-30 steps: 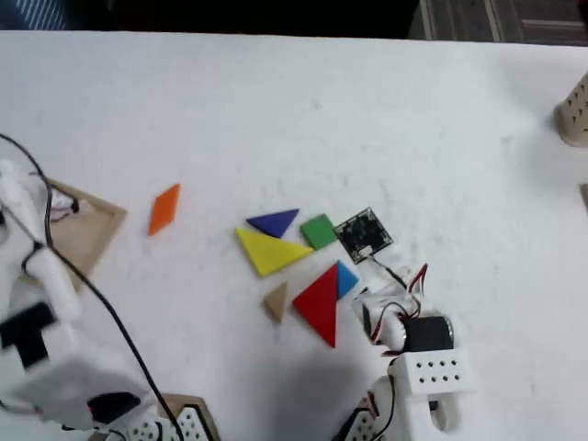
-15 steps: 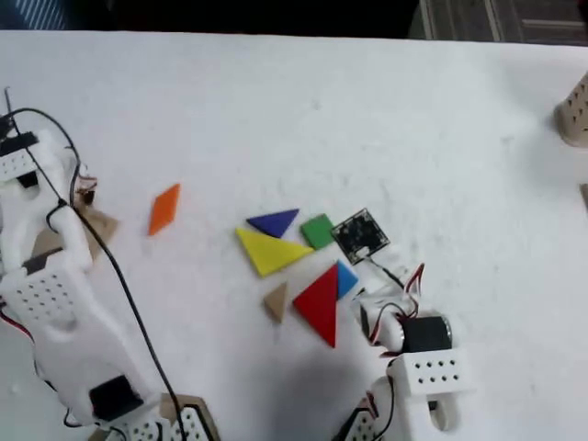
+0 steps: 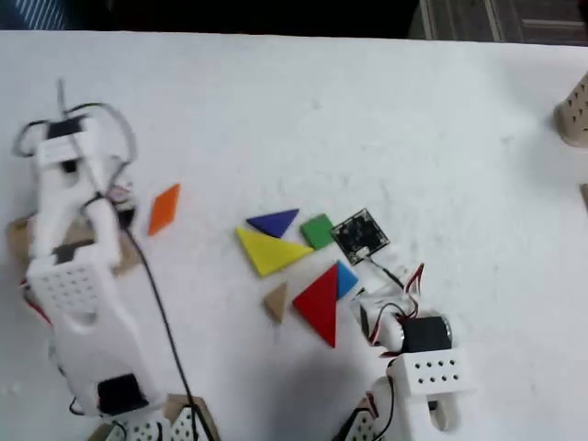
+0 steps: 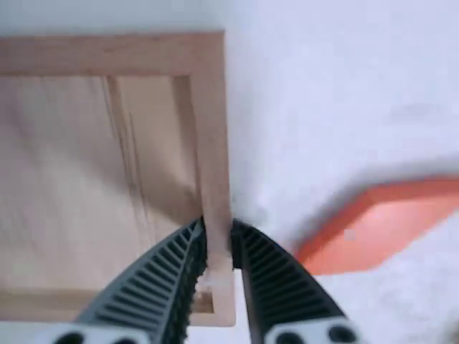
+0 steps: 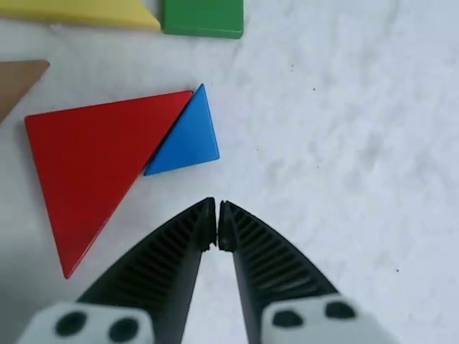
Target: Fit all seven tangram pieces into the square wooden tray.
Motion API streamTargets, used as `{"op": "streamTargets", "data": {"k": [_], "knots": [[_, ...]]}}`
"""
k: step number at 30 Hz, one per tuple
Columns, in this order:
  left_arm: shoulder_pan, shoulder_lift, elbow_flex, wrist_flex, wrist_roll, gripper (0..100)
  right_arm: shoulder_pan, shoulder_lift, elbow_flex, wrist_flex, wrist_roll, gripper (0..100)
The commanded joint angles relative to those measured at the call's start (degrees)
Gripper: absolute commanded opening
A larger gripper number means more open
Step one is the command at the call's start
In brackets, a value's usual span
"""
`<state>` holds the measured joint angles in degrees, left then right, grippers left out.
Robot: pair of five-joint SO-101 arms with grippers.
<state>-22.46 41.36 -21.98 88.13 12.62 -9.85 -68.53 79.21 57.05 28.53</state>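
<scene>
Left wrist view: left fingers [image 4: 179, 269] pinching the tray [image 4: 209, 122] by its rim, orange piece [image 4: 387, 222] just beside. Right wrist view: right fingers [image 5: 179, 251] pressed together over the desk [image 5: 344, 129], near blue triangle [image 5: 188, 136] touching red triangle [image 5: 86, 165]. High view: tray at desk's left side.

Bright, even light floods the white table [image 3: 413, 119], and the shadows it leaves are soft and grey: a broad smudge on the near side of the big red triangle [image 3: 322, 301] and a faint fringe beside the orange parallelogram [image 4: 380, 226]. The pale square wooden tray [image 4: 211, 107] takes the light flatly, while the room beyond the table's far edge lies dark.
</scene>
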Motion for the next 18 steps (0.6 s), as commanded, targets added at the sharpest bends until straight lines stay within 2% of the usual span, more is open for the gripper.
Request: {"op": "streamTargets", "data": {"k": [1,7,15,18], "knots": [[10.77,-4.00,-0.53,1.58,-1.05,2,-0.13,-1.36,-0.18,-1.27,0.79,2.0],[20.88,-1.45,-0.44,1.49,-3.87,2,-0.13,-1.45,-0.18,-1.27,0.79,2.0],[26.07,1.80,-0.62,-0.88,-3.78,2,-0.48,-1.27,-0.09,-1.27,3.08,1.9],[29.67,1.89,-0.53,-0.44,-0.79,2,-0.57,-1.19,-0.09,-1.27,3.16,1.9]]}}
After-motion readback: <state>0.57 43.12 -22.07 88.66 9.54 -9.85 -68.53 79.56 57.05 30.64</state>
